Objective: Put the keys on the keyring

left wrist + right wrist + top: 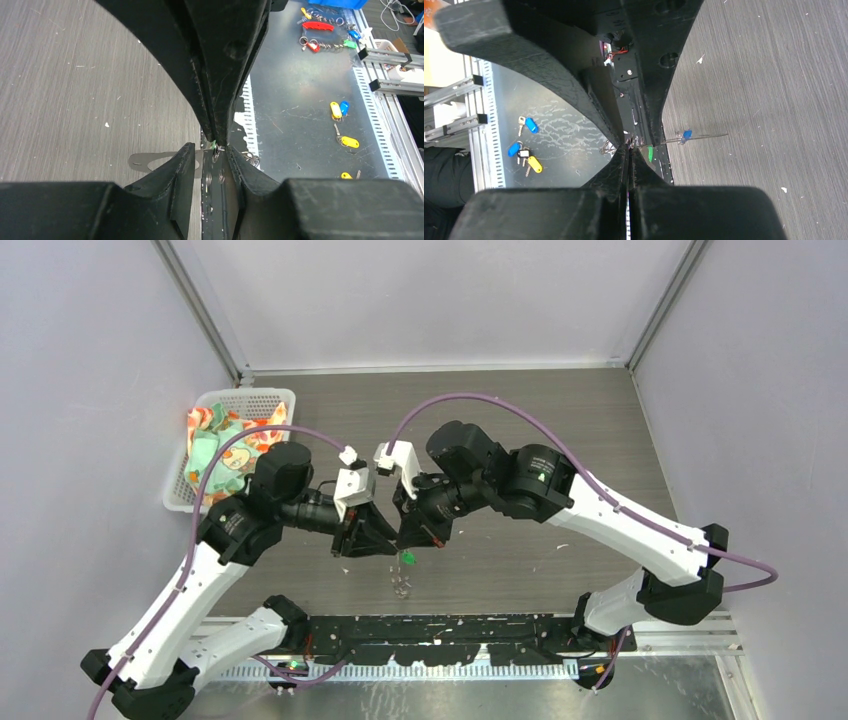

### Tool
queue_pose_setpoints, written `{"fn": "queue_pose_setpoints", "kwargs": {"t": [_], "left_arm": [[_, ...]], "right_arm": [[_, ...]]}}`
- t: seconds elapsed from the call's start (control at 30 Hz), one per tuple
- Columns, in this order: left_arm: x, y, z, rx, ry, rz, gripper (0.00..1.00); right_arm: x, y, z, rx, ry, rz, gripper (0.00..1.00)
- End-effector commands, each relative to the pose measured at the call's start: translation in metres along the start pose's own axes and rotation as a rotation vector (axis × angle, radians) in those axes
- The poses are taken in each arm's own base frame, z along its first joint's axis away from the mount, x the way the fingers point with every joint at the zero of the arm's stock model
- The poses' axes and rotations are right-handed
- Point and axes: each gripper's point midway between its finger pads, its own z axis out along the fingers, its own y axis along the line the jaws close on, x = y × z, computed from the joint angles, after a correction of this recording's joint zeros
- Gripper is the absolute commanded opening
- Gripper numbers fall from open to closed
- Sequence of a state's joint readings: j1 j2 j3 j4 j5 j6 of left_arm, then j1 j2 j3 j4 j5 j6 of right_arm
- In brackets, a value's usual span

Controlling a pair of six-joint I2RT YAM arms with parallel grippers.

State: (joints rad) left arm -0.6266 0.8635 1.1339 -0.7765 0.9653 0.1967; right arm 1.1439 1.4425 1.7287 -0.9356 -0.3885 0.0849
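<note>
Right gripper (629,152) jaws pressed together; the left gripper's (212,155) grip we cannot tell. The green key (408,558) dangles at their six o'clock, keyring (402,587) just beneath.

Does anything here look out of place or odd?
Yes: loose tagged keys lie scattered on the metal plate past the table edge, off the work surface. On the table itself, only small white specks stand out.
</note>
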Motion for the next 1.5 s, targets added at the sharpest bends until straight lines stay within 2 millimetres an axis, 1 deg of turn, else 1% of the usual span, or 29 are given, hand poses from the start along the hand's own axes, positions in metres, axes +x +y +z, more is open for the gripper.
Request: {"fn": "queue_pose_setpoints", "kwargs": {"t": [0.0, 0.07, 0.2, 0.23, 0.27, 0.37, 0.43, 0.47, 0.57, 0.63, 0.67, 0.73, 0.8, 0.87, 1.03, 1.13, 1.27, 1.3, 1.37, 1.47], "left_arm": [[-0.016, -0.013, -0.005, 0.044, -0.038, 0.059, 0.29], [-0.017, -0.014, -0.005, 0.050, -0.040, 0.064, 0.24], [-0.009, -0.012, -0.004, 0.046, -0.021, 0.070, 0.03], [-0.006, -0.012, -0.004, 0.045, -0.016, 0.068, 0.01], [-0.004, -0.012, -0.004, 0.044, -0.012, 0.066, 0.00], [-0.001, -0.011, -0.004, 0.034, -0.008, 0.063, 0.00], [-0.003, -0.010, -0.006, 0.016, -0.016, 0.068, 0.00], [-0.005, -0.010, -0.006, 0.008, -0.024, 0.071, 0.00], [-0.013, -0.009, -0.007, -0.009, -0.060, 0.078, 0.00], [-0.019, -0.008, -0.007, -0.028, -0.085, 0.068, 0.00], [-0.023, -0.006, -0.008, -0.041, -0.100, 0.064, 0.00], [-0.031, -0.005, -0.009, -0.058, -0.133, 0.061, 0.00], [-0.039, -0.007, -0.010, -0.058, -0.169, 0.062, 0.00], [-0.048, -0.010, -0.010, -0.048, -0.211, 0.058, 0.00], [-0.065, -0.015, -0.012, -0.029, -0.268, 0.044, 0.00], [-0.070, -0.016, -0.013, -0.029, -0.286, 0.039, 0.00], [-0.073, -0.018, -0.014, -0.026, -0.294, 0.040, 0.00], [-0.074, -0.019, -0.015, -0.025, -0.295, 0.040, 0.00], [-0.074, -0.019, -0.015, -0.023, -0.297, 0.037, 0.00], [-0.074, -0.020, -0.015, -0.019, -0.298, 0.034, 0.00]], "right_arm": [[-0.016, 0.014, -0.008, -0.048, -0.035, -0.043, 0.01], [-0.017, 0.014, -0.006, -0.049, -0.031, -0.043, 0.01], [-0.020, 0.016, -0.007, -0.060, -0.045, -0.047, 0.01], [-0.023, 0.018, -0.008, -0.069, -0.057, -0.047, 0.01], [-0.026, 0.020, -0.008, -0.077, -0.070, -0.048, 0.01], [-0.036, 0.029, -0.015, -0.108, -0.124, -0.061, 0.06], [-0.040, 0.034, -0.021, -0.126, -0.164, -0.071, 0.09], [-0.042, 0.036, -0.025, -0.129, -0.185, -0.075, 0.12], [-0.048, 0.035, -0.036, -0.102, -0.264, -0.076, 0.37], [-0.049, 0.034, -0.044, -0.084, -0.315, -0.072, 0.48], [-0.049, 0.032, -0.047, -0.071, -0.339, -0.066, 0.52], [-0.047, 0.028, -0.055, -0.039, -0.381, -0.048, 0.56], [-0.041, 0.022, -0.057, -0.007, -0.404, -0.028, 0.60], [-0.036, 0.020, -0.058, 0.002, -0.427, -0.012, 0.61], [-0.031, 0.017, -0.049, -0.014, -0.450, 0.027, 0.61], [-0.031, 0.015, -0.045, -0.011, -0.466, 0.036, 0.60], [-0.025, 0.003, -0.040, 0.035, -0.468, 0.060, 0.57], [-0.025, 0.003, -0.041, 0.036, -0.478, 0.063, 0.56], [-0.022, 0.002, -0.040, 0.035, -0.492, 0.070, 0.52], [-0.022, 0.003, -0.044, 0.029, -0.524, 0.072, 0.41]]}}
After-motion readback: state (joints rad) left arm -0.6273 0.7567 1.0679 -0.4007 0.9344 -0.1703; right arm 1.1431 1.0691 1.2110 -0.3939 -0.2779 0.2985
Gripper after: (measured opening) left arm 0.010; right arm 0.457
